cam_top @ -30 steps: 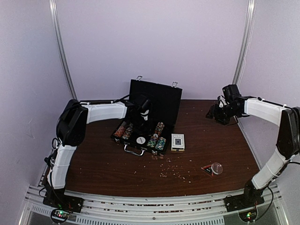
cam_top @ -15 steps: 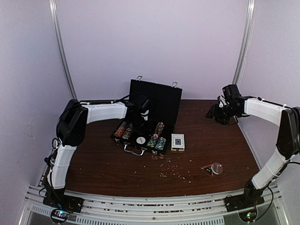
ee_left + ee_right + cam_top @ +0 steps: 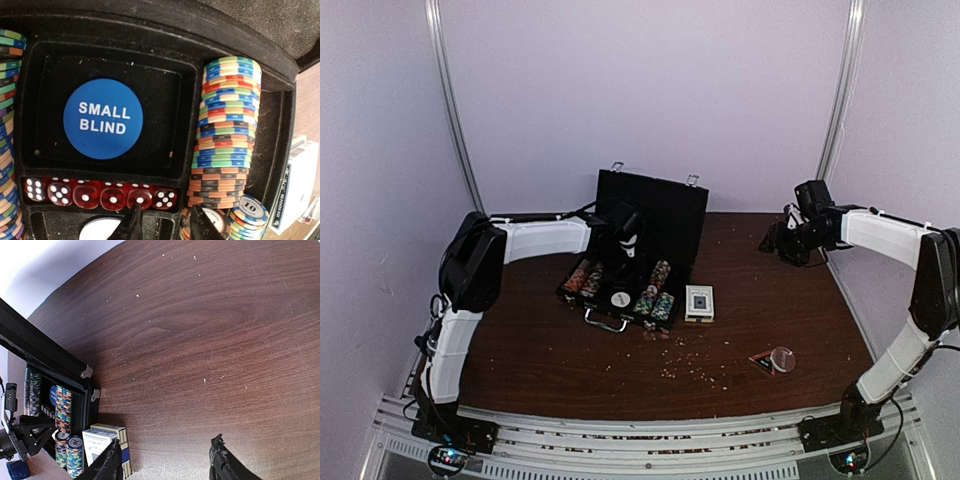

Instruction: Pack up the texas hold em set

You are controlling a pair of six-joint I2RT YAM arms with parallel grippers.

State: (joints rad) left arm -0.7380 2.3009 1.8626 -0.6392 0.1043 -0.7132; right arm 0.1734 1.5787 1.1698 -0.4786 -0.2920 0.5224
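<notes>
Loose card deck box [image 3: 699,302] flat on the tabletop [image 3: 790,300], outside the open case [image 3: 655,215], just beside its right edge, long axis running from near edge to far edge; within the case, chip rows [image 3: 226,125] on edge, dice [image 3: 100,194] in a line, SMALL BLIND button [image 3: 103,119] flat in the middle compartment; low over the dice, left gripper [image 3: 165,226], fingers parted with nothing between them, deck box close by to its right; well apart near the far right corner, right gripper [image 3: 165,460], fingers spread wide on nothing, deck box off to its left; left arm judged the nearer; grasp best taken across the box's short width; toward the near right corner, possibly one more small clear round piece [image 3: 782,358], too small to name.
</notes>
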